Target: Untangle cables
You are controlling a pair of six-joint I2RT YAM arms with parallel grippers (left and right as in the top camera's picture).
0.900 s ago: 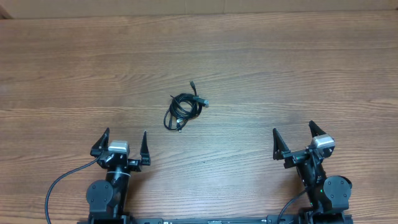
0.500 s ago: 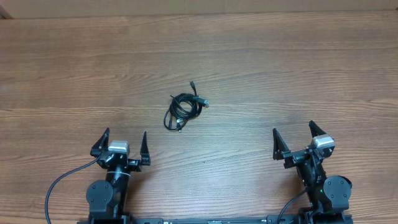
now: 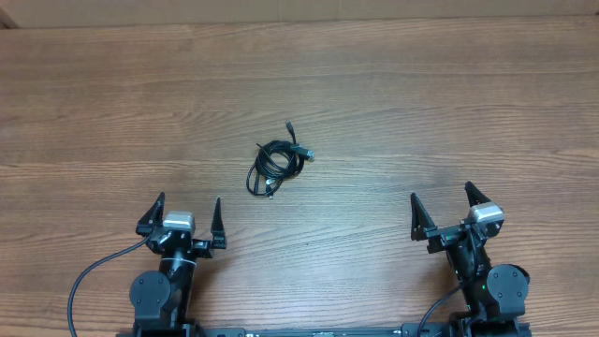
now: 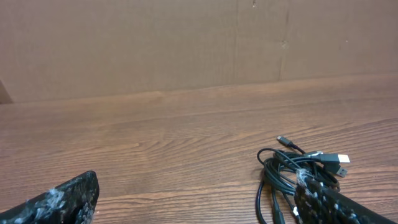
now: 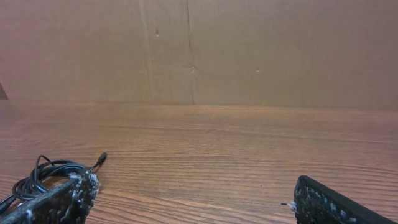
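**Both arms wait low in the frame; the tangle lies untouched near the centre.**

The small knot of thin black cables with silver-tipped plugs (image 3: 276, 167) lies on the brown wood-grain table (image 3: 421, 103), just left of centre in the overhead view and well apart from both arms. The left gripper (image 3: 189, 198) at lower left and the right gripper (image 3: 440, 191) at lower right both have their jaws spread wide, holding nothing. The left gripper is nearer, and its wrist view shows the knot at lower right. One plug pokes out toward the upper right of the knot and looks like the best first grab. The cords lie flat, so the fingers probably have to come down close to the wood. One gripper should pin the loops while the other draws the plug end out slowly, or the whole knot will likely drag along.
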